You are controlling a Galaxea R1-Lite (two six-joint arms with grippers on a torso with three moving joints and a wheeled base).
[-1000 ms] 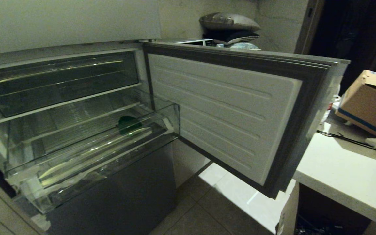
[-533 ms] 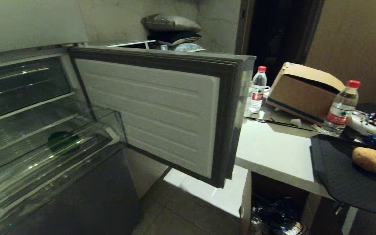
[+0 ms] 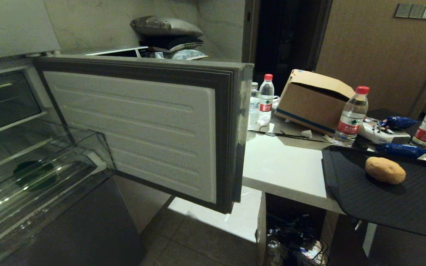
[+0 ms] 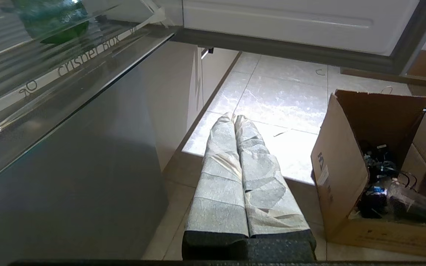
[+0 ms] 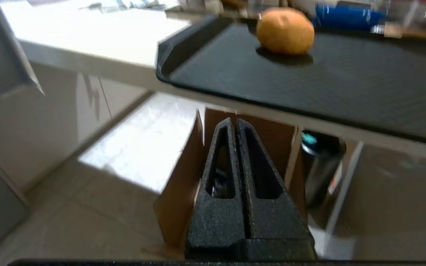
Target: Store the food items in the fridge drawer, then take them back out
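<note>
Fingers on both our grippers are pressed together and hold nothing: the right gripper [image 5: 237, 123] hangs low below the worktop [image 3: 283, 166] edge, and the left gripper [image 4: 234, 119] hangs parked near the floor beside the fridge's lowest panel. Our potato [image 3: 385, 170] lies on the black tray [image 3: 401, 207], well apart from the fridge drawer [image 3: 131, 129], which stands swung wide open. What looks like the green item [image 3: 34, 175] already sits in the clear bin [image 3: 68, 173], though reflections blur it. We judge the potato is next. To do that well, we should raise the right gripper above the tray rim, spread the fingers wider than the potato, come down over its short axis, and close gently so it does not roll.
</note>
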